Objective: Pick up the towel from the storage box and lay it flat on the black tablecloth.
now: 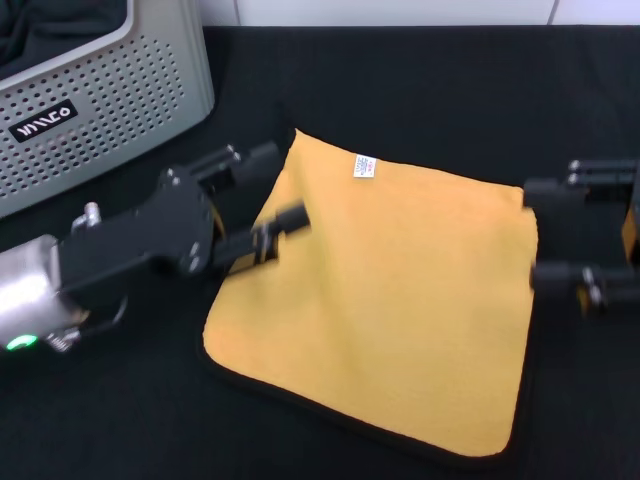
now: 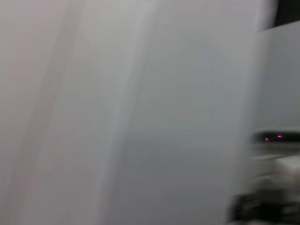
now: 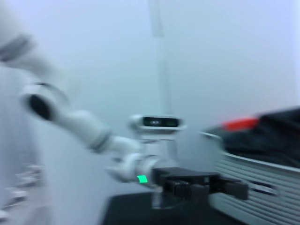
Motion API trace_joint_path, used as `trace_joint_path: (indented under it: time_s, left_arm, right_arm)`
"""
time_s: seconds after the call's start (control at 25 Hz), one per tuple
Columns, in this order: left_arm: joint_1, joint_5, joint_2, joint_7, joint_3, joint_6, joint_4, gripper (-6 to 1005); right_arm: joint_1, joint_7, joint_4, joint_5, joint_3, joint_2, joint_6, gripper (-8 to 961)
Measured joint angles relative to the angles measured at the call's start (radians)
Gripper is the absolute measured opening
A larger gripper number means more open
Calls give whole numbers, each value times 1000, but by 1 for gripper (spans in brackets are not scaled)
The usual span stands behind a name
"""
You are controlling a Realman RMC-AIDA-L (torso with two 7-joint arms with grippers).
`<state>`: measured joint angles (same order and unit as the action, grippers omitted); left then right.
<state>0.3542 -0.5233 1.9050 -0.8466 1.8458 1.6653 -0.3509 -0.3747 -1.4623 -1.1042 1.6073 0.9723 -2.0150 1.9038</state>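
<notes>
Black tablecloth (image 1: 400,80) | towel (image 1: 390,300) flat | between both grippers' spread fingers (image 1: 290,217)

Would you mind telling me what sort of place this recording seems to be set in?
Probably an indoor robot test bench: a black tablecloth over the table, a perforated grey storage box, plain pale walls, and the towel laid flat.

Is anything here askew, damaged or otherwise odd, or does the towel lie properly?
Nothing stands out. The towel lies spread flat on the black tablecloth, outside the storage box. The left pincer and right pincer are open at its opposite edges.
</notes>
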Motion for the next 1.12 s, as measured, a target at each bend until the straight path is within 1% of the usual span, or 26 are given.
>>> trace_joint_path:
  time_s: [0.04, 0.16, 0.24, 0.32, 0.4, 0.48, 0.68, 0.8, 0.92, 1.12]
  left_arm:
    - [7, -30, -11, -9, 0, 67, -3, 712]
    - [32, -98, -35, -34, -1, 201, -11, 712]
    - [40, -131, -45, -52, -1, 252, -31, 712]
    - [44, -157, -53, -66, -13, 278, -62, 712]
    - [46, -171, -53, -76, -32, 278, -70, 712]
    - [50, -203, -49, -92, -76, 279, -77, 712]
    - [55, -302, -21, -122, -190, 279, -95, 712]
    - [62, -357, -6, -135, -241, 279, -99, 712]
    - [64, -379, -1, -139, -263, 280, -109, 712]
    - [60, -384, -1, -142, -269, 280, -123, 712]
  right_arm:
    - [-15, -3, -7, -1, 0, 0, 45, 648]
    - [-47, -21, -39, -11, 2, -2, 156, 647]
    - [-61, -30, -49, -28, 7, -4, 195, 646]
    - [-64, -33, -55, -49, 10, -5, 210, 646]
    - [-62, -33, -61, -63, 10, -5, 212, 645]
    - [-59, -34, -61, -70, 7, -6, 212, 645]
    - [-47, -32, -61, -86, 6, -7, 208, 643]
    - [-39, -30, -63, -87, 10, -7, 206, 642]
    - [-39, -28, -63, -89, 11, -7, 206, 641]
    - [-40, -27, -57, -91, 12, -7, 206, 641]
